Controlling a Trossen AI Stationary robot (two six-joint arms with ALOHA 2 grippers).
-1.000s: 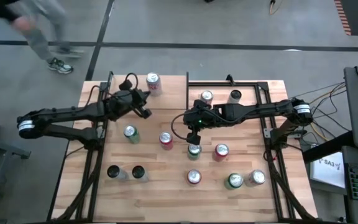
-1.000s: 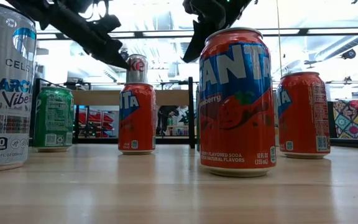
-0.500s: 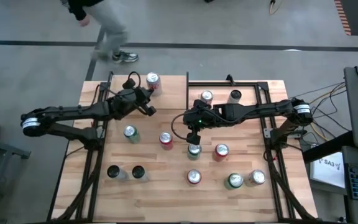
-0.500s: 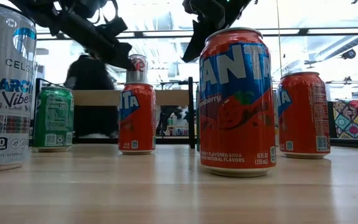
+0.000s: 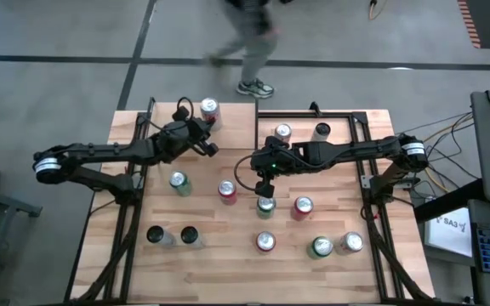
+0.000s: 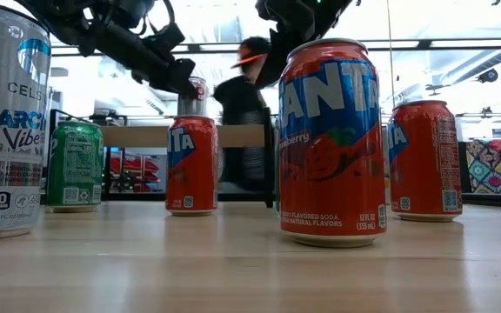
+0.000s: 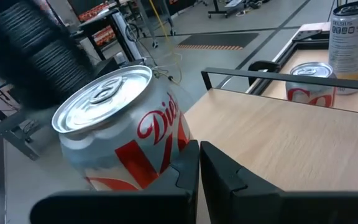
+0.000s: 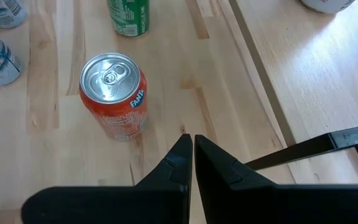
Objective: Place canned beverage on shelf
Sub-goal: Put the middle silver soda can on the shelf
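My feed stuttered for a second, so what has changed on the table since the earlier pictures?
The left end effector, shut and empty, has swung farther toward the Diet Coke can at the table's far edge, not touching it. The right end effector, also shut, stays over the middle cans. No can has moved; the shelf holds the same one. A person walked past behind.

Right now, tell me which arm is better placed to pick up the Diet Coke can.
Left. The left gripper is right beside the Diet Coke can, fingers shut. The right gripper hangs mid-table, nearer a green can.
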